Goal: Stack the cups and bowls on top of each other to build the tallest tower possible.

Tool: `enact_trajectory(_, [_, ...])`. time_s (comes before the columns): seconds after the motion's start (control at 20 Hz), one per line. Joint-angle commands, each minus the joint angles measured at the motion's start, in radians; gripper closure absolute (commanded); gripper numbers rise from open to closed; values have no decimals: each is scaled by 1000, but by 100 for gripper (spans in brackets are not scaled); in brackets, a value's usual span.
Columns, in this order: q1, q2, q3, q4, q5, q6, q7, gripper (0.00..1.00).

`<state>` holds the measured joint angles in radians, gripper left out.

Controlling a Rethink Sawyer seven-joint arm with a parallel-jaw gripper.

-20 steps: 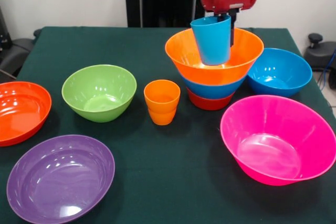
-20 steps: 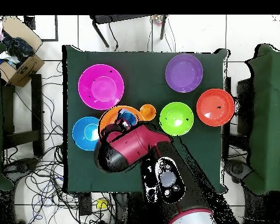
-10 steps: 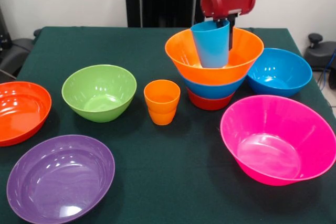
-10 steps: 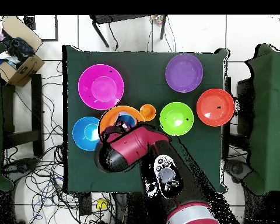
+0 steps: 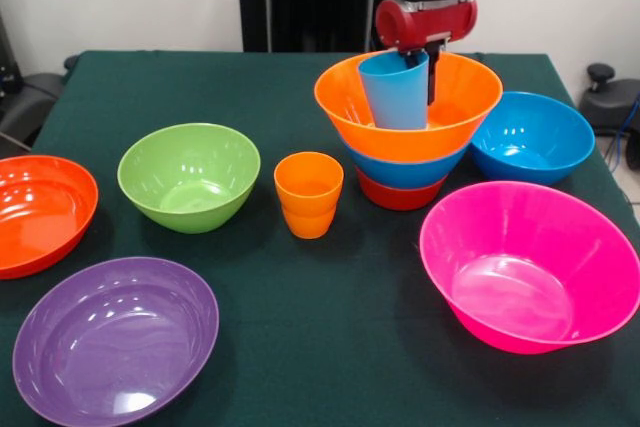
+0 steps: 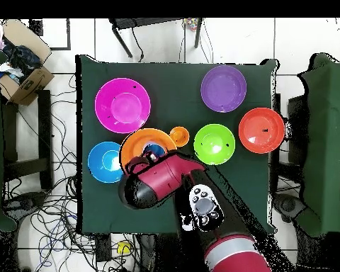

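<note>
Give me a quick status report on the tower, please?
Claw shut on light blue cup, cup tilted inside orange bowl topping the tower. Orange cup alone beside the tower. Nothing in the way.

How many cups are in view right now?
2. The light blue cup sits inside the orange bowl topping the tower, gripper at its rim. The orange cup stands on the table; it may hide nested ones.
</note>
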<state>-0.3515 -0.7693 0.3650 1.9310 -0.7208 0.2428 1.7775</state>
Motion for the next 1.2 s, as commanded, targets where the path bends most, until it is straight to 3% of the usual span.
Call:
enact_trajectory(0.05, [14,66,-29,-53,-15,148,-6,100])
enact_trajectory(0.3, [27,71,-45,-61,18,171,29,100])
enact_trajectory(0.35, [32,73,-54,-65,34,182,49,0])
enact_trajectory(0.55, [-31,5,63,-31,66,189,-51,0])
enact_trajectory(0.7, [-59,-53,102,14,94,231,-91,0])
enact_trajectory(1.2, [-105,-131,165,56,149,323,-142,0])
